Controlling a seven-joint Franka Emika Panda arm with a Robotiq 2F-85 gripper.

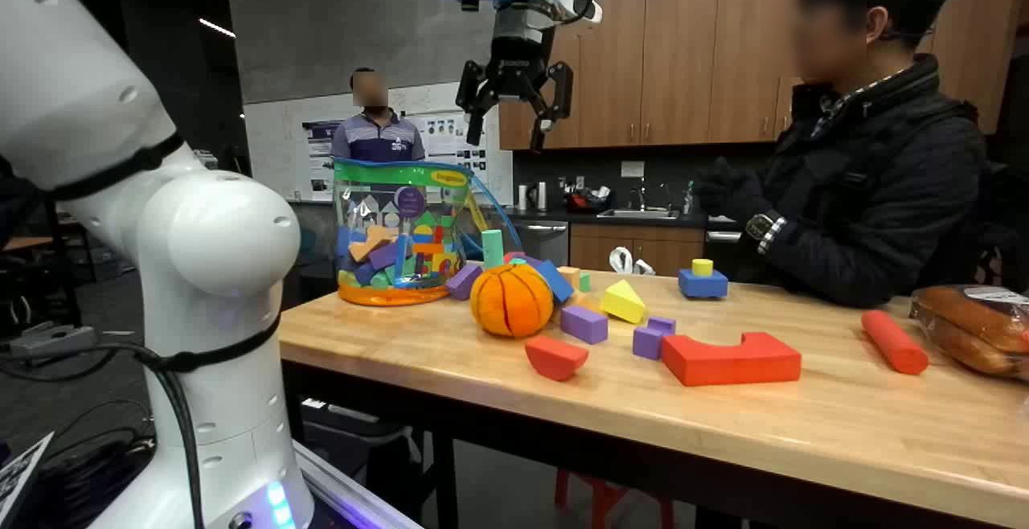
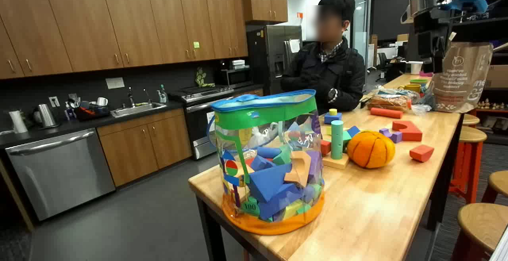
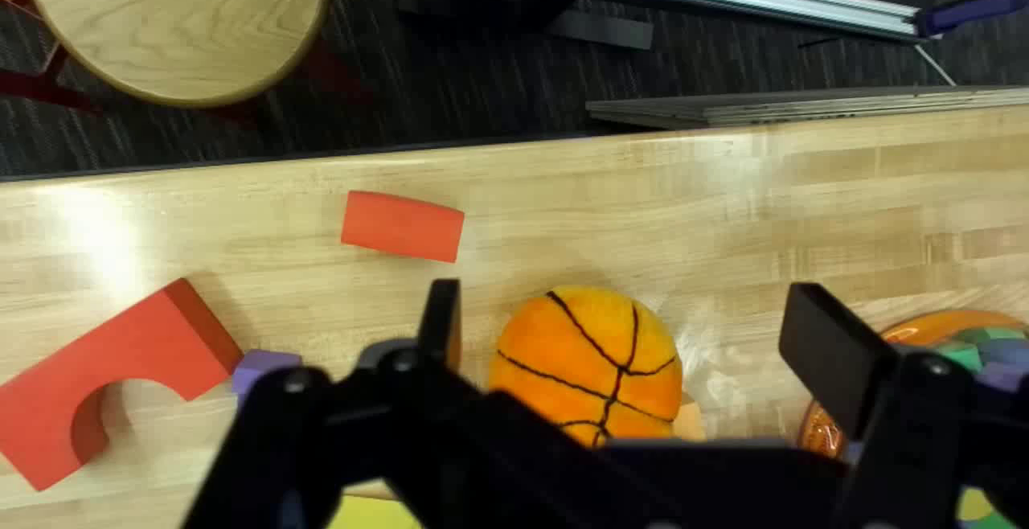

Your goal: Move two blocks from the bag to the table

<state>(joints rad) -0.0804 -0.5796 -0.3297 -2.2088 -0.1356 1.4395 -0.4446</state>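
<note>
The clear plastic bag (image 1: 402, 227) stands upright on the left end of the light-wood table (image 1: 482, 368) in an exterior view. In an exterior view the bag (image 2: 264, 117) has a green and blue rim, an orange base and multicoloured blocks (image 2: 270, 181) piled inside. Its top edge shows, but how far it is open I cannot tell. My gripper (image 1: 506, 137) hangs above the table, higher than the bag and to its right. In the wrist view the gripper (image 3: 631, 336) is open and empty, high above an orange ball. The bag's orange base (image 3: 924, 328) shows partly behind the right finger.
The orange ball (image 1: 512, 301) sits beside the bag. A red half-round block (image 1: 555, 358), a red arch (image 1: 731, 358), purple blocks (image 1: 584, 325) and a yellow wedge (image 1: 622, 302) lie loose. A red cylinder (image 1: 894, 342) and bread (image 1: 973, 328) are farther right. A person (image 1: 868, 151) stands behind the table.
</note>
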